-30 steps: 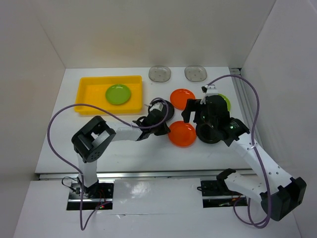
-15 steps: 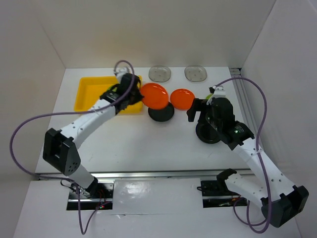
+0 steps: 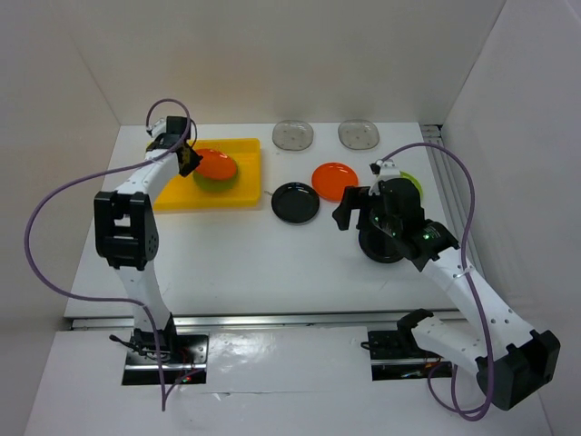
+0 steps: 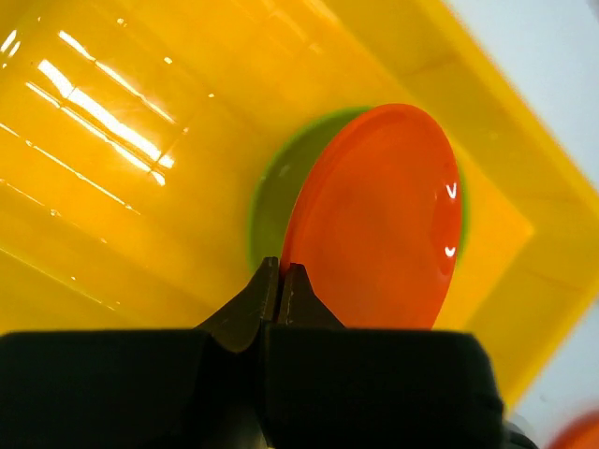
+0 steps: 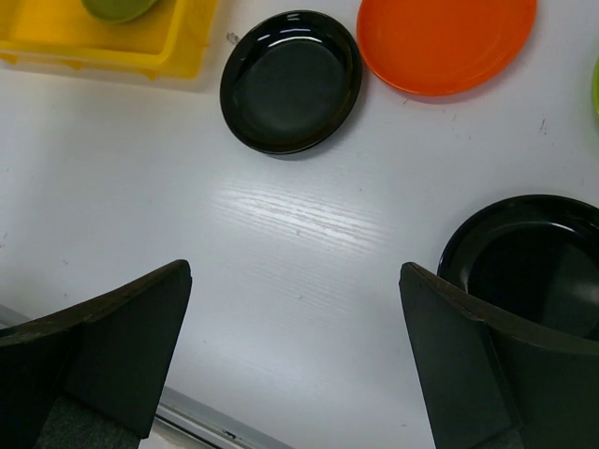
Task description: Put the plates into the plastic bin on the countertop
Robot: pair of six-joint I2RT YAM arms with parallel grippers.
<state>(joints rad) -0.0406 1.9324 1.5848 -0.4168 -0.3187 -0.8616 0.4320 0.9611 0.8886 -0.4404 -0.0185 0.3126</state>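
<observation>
**Q:** Where was the orange plate [image 4: 374, 224]?

**A:** Pinched by its near rim in my left hand [image 4: 281, 276], which was closed tight on it. The plate reached out beyond my fingertips, tilted up on edge, not flat.

**Q:** And what lay under it?

**A:** A green plate [image 4: 271, 201], already lying in the bin [image 4: 112, 215], just past and below my fingertips. The orange one hung over it and hid most of it. I could not tell whether the two touched. I judged that letting go there would drop it onto the green plate, inside the rim.

**Q:** How was that arm set?

**A:** Stretched far forward and to its own left, with the wrist over the bin's far left corner.

**Q:** Your right hand [image 5: 295, 318]?

**A:** Spread wide and holding nothing, hovering above the table [image 5: 309, 234], well apart from the bin. A black plate [image 5: 524, 262] sat just beside its right finger. Another black plate [image 5: 291, 81] and a second orange plate [image 5: 446, 42] lay farther ahead of it. The left hand was plainly the nearer to the bin.
</observation>
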